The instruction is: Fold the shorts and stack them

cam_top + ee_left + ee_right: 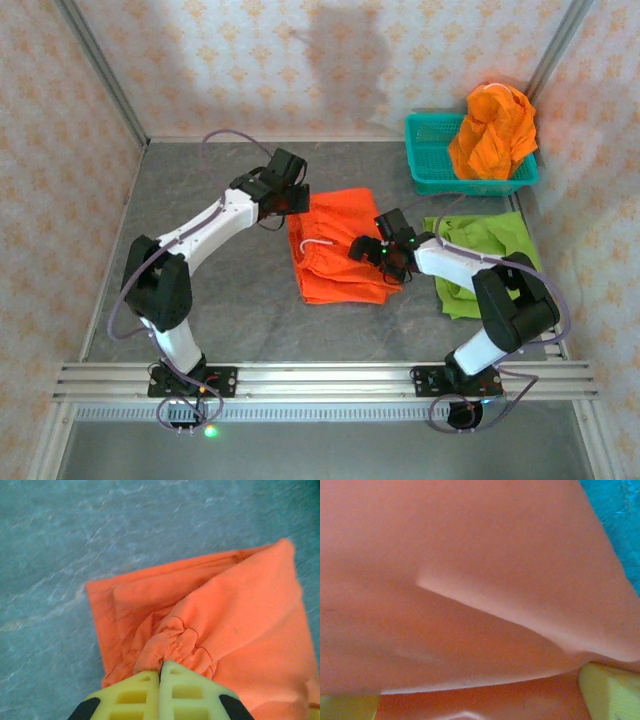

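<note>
Orange shorts (345,255) flat at table (230,300) centre, near-square fold, gathered waist and white drawstring (315,245) toward left. Left gripper (161,667) clenched on far-left waist corner. Right gripper (378,250) spread wide, fingers (610,692) straddling right edge, cloth between.

One pair of orange shorts (335,275) flat on the counter (230,300), one pair of lime green shorts (490,232), one teal basket (428,160), one orange heap (492,130) inside, count unclear
</note>
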{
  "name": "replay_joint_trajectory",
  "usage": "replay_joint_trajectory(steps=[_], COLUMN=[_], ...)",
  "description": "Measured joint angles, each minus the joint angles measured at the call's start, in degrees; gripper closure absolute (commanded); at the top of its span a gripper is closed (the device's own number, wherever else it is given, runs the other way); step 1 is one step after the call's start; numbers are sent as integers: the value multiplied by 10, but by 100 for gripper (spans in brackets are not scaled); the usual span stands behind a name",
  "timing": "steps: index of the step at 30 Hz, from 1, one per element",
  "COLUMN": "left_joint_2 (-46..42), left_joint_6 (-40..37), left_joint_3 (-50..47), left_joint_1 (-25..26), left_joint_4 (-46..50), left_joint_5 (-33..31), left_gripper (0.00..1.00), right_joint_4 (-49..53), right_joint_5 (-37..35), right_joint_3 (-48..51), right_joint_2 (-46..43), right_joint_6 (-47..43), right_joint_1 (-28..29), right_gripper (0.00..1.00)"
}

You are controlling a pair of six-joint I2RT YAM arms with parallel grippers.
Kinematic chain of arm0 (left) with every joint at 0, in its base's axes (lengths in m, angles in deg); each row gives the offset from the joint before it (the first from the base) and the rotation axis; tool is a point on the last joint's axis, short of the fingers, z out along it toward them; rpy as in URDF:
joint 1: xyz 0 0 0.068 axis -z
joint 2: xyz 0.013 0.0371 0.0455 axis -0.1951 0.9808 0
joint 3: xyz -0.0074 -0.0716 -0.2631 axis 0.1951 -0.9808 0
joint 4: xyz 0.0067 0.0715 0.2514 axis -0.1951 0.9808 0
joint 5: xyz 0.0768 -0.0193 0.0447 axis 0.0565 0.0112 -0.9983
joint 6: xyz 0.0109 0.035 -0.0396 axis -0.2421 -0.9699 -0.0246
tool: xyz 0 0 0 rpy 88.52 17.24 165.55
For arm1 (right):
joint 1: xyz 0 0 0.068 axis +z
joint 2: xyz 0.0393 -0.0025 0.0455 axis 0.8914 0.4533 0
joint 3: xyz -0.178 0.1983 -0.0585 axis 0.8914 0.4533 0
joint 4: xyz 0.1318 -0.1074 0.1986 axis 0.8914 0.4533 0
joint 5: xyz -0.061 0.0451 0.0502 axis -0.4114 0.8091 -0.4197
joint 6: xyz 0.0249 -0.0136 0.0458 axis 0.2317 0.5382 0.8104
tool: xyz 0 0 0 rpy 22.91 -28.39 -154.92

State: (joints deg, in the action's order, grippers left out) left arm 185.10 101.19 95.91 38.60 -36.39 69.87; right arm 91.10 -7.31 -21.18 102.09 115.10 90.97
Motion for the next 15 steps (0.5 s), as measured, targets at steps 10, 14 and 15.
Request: replay_joint_trajectory(steps=[10,14,15], left_joint_2=[58,91,92], left_joint_6=[2,2,0], left_joint_3=[-118,-121,-121], left_joint_1=[-39,-43,-43], left_joint_4=[-57,-85,-90], left_joint_5=[-1,1,1], left_gripper=[92,81,76], right_joint_4=[-2,-4,-4], right_joint_5=[23,29,30], right_joint_3=[4,8,9], right_joint_2=[-2,-7,-9], right_joint_6=[0,0,0], right_joint_1=[0,0,0], right_gripper=[0,0,0])
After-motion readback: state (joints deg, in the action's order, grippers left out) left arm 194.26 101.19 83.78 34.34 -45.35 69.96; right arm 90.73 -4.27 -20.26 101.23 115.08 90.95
